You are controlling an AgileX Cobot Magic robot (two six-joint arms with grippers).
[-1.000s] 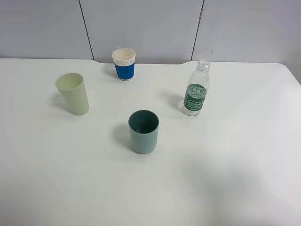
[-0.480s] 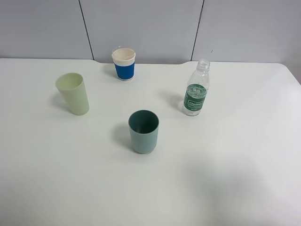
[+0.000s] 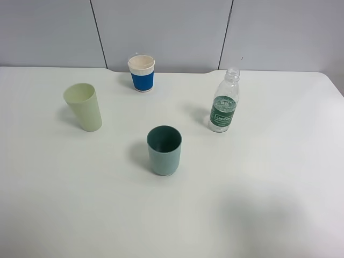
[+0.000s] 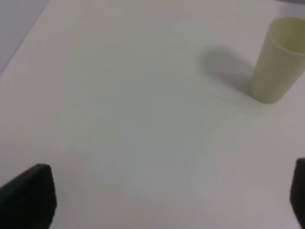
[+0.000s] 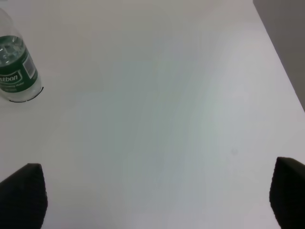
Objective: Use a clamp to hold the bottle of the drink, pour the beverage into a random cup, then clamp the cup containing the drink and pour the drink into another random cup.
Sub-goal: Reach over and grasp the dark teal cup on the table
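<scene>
Left pincer [image 4: 162,205] and right pincer [image 5: 155,200] are both spread wide, gripping and touching nothing. The water bottle [image 3: 224,107] stands upright on the tabletop [image 3: 269,193], on the right arm's side, seemingly uncapped for pouring. The pale green cup [image 3: 84,106], teal cup [image 3: 164,150] and blue-sleeved paper cup [image 3: 142,73] stand well apart, likely leaving room to grasp each

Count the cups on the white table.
3: a pale green plastic cup at left, a blue-sleeved white paper cup at the back, a teal plastic cup in front. None seem hidden.
</scene>
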